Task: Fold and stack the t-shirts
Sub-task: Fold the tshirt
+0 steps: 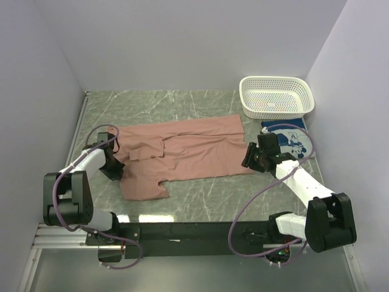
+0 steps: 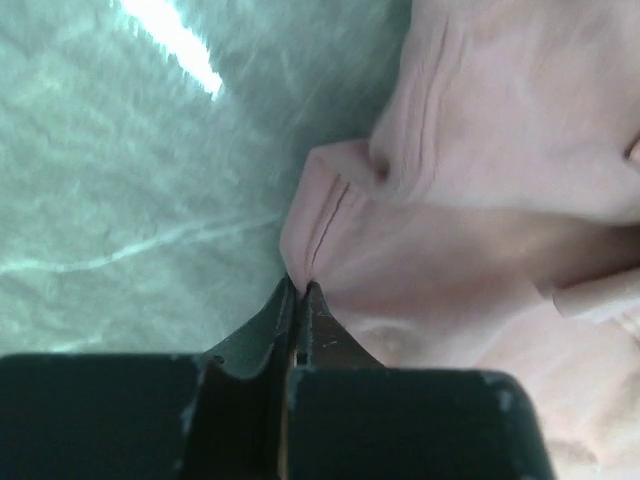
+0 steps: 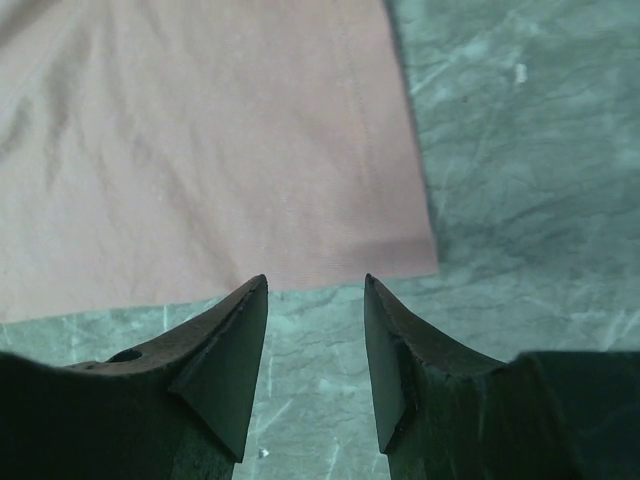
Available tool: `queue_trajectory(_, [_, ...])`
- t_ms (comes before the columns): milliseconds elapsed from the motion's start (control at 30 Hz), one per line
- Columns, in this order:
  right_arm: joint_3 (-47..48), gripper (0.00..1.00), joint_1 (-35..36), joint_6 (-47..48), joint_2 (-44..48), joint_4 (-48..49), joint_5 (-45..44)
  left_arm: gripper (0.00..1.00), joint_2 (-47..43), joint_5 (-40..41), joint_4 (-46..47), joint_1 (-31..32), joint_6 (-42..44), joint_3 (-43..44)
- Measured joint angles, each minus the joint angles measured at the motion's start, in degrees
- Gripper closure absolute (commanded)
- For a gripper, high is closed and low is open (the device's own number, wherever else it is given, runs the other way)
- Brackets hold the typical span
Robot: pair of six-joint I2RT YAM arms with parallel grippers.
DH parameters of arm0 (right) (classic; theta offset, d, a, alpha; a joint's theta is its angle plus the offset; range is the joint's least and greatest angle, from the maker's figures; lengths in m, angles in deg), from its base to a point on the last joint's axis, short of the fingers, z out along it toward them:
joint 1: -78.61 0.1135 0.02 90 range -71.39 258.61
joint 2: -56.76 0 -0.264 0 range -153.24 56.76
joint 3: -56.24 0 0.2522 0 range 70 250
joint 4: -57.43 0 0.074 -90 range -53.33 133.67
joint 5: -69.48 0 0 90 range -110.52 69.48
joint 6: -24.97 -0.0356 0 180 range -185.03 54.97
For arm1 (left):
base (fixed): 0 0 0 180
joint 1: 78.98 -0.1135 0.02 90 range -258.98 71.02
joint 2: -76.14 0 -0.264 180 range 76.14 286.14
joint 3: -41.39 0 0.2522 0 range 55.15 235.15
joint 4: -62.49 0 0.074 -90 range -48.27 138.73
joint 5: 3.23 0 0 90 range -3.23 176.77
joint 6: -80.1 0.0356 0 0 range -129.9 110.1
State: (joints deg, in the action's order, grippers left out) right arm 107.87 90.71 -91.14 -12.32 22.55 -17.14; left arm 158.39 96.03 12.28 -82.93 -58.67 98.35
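Top view: pink t-shirt (image 1: 182, 152) spread on the surface (image 1: 200, 201), blue t-shirt (image 1: 295, 141) beside it.
Left wrist: left tool (image 2: 298, 292) clamped on the pink edge; thin pinch may slip.
Right wrist: right tool (image 3: 315, 285) apart, hem ungripped; one-sided pull would skew it.

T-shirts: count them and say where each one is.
2. The pink tee lies spread mid-table, its left end pinched by the left gripper; the blue tee lies near the basket, partly hidden behind the right arm.

Green marbled tabletop (image 1: 200, 201); plain pale walls (image 1: 182, 42); glare streak (image 2: 170, 40).
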Motion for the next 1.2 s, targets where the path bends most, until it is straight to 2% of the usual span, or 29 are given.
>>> queue_trajectory(400, [-1.64, 0.46, -7.98, -2.29, -1.25, -2.49, -0.85, 0.99, -10.62, -3.87, -10.14, 0.00, -0.04, -0.52])
queue_trajectory(900, [-1.66, 0.46, -12.79, -3.43, -4.42, -2.49, 1.81, 0.99, -22.45, -3.48, -20.90, 0.00, 0.68, -0.46])
queue_trajectory(1200, [-1.55, 0.47, -13.00, -3.65, -8.31, -1.99, 4.70, 0.99, -22.25, -3.10, -21.68, 0.00, 1.38, -0.46])
